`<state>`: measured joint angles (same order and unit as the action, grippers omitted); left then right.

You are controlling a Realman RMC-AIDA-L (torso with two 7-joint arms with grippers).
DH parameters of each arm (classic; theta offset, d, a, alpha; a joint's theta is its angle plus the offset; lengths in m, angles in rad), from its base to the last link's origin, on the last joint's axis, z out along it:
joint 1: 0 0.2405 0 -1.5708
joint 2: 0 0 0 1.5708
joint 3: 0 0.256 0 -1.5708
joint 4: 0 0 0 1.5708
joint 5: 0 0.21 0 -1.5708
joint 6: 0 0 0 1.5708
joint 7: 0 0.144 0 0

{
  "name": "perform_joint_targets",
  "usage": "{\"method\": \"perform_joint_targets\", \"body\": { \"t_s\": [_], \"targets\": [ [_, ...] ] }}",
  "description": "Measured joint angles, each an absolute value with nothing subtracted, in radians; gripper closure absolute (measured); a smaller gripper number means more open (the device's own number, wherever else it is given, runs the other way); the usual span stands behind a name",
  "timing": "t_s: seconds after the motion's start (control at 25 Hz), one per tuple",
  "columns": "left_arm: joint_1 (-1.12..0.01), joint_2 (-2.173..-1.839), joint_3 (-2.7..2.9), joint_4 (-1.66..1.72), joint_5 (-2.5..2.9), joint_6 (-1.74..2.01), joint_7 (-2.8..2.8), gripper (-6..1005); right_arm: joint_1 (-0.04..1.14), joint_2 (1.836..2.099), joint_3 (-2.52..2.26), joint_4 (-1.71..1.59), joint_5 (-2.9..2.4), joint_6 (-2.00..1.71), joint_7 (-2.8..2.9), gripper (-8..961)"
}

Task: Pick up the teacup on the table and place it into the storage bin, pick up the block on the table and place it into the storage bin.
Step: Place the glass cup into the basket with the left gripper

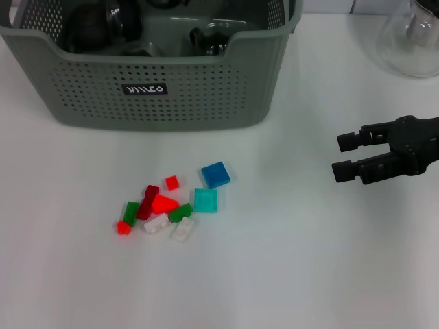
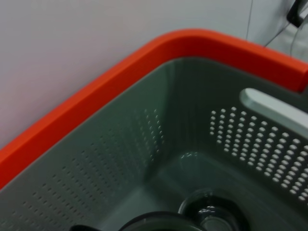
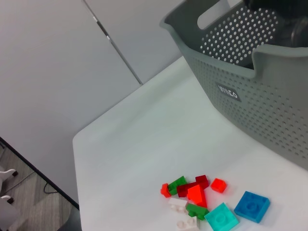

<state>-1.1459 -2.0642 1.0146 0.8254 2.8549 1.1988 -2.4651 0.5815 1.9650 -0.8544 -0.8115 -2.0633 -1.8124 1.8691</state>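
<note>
The grey-green storage bin (image 1: pixel 158 96) stands at the back of the table, also in the right wrist view (image 3: pixel 269 106). Dark glassy vessels (image 1: pixel 103 27) lie inside it; I cannot tell which is the teacup. The left wrist view looks down into the bin (image 2: pixel 120 159) at a glass vessel (image 2: pixel 211 214) on its floor. A pile of small blocks lies in front of the bin, among them a blue one (image 1: pixel 215 174), a teal one (image 1: pixel 205 200) and a red wedge (image 1: pixel 163 203). My right gripper (image 1: pixel 345 156) hovers open, well to the right of the pile. The left gripper is out of sight.
A clear glass flask (image 1: pixel 411 41) stands at the back right corner. An orange rim (image 2: pixel 120 72) runs along the bin's wall in the left wrist view. The table's left edge (image 3: pixel 77 144) drops to the floor beyond the blocks.
</note>
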Motion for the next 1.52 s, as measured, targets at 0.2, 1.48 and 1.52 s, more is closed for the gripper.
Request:
{"method": "perform_joint_targets", "body": {
  "t_s": [0.2, 1.48, 1.52],
  "targets": [
    [-1.144, -2.066, 1.057, 0.760, 2.856, 1.126, -2.468, 958, 0.581, 1.965, -0.854, -0.809, -2.063, -1.810, 1.866, 26],
    [-1.113, -2.105, 1.177, 0.577, 2.858, 0.847, -2.460, 956, 0.577, 1.968, -0.859, -0.807, -2.063, -1.805, 1.862, 26],
    [-1.112, -2.105, 1.177, 0.577, 2.858, 0.847, -2.460, 956, 0.577, 1.968, -0.859, -0.807, -2.063, -1.805, 1.862, 26]
  ]
}}
